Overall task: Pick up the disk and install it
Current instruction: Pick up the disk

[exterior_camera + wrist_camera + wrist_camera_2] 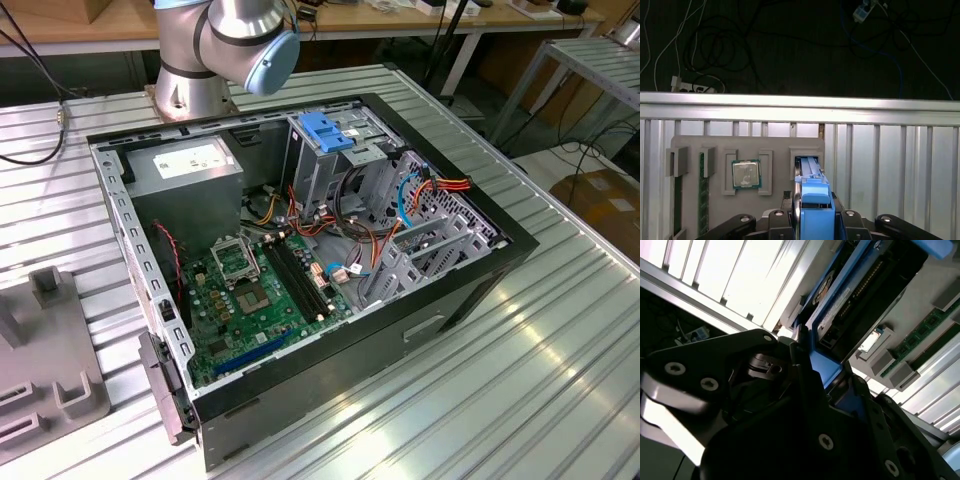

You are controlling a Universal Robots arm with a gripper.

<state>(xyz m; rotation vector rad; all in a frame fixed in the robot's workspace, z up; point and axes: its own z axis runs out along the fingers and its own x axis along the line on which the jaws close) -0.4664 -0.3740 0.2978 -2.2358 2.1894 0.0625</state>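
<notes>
Gripper (815, 206) closed on the disk (816, 192), fingers clamped on either side of its blue carrier frame in both wrist views. Disk is on edge, far end at the slot in the grey fixture plate (775, 145), beside the CPU (746, 174). Can't tell if it's seated. In the exterior view, the open PC case (470, 290) sits on the slatted table (560, 350).

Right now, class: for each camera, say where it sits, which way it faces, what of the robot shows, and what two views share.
Exterior view: off the robot, looking down at the open computer case on the slatted table; arm joints show.
First wrist view: on the wrist, looking down past the gripper at the grey fixture.
Second wrist view: beside the gripper, close on the disk.
Shared: both wrist views show the gripper shut on the disk.
</notes>
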